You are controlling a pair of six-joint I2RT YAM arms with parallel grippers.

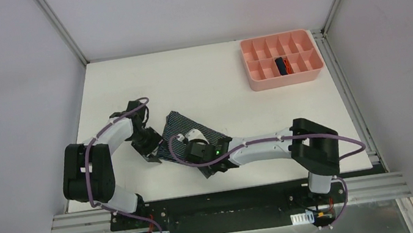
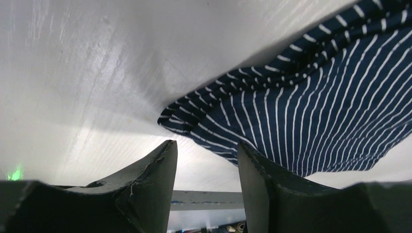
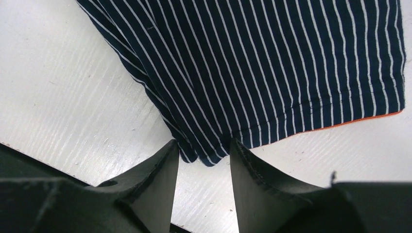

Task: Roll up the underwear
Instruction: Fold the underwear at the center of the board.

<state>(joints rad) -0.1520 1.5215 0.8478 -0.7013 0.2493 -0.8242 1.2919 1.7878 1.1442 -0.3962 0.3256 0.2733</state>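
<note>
Both arms address the striped underwear (image 1: 185,124), which lies flat on the table (image 1: 216,72). It sits left of centre and closer to the near edge than the far one, with its long axis running diagonally from far-left to near-right.

Left arm: folded, elbow raised over the near-left corner, forearm angled inward, wrist tipped down. The left gripper (image 2: 206,145) is released, its fingers parted around a clear gap and holding nothing. A rumpled corner of the cloth lies just ahead of its tips and to their right, and the cloth edge runs down to the inner face of the right-hand finger.

The right gripper (image 3: 204,143) is likewise unclenched: its fingers are apart, and a hemmed corner of the same cloth dips between the tips without being pinched. Right arm: stretched low, reaching leftward from its base along the near edge and crossing over the garment's near end.

Both grippers thus meet the cloth on its near-left side, close together, neither clearly the nearer. On this evidence the coming move is probably a closing on that end, so that a roll could travel along the diagonal toward the far side.

The navy underwear (image 1: 282,65) sits as a compact bundle in a near-row compartment of the pink tray (image 1: 285,82) at the far-right corner, well apart from both grippers.
</note>
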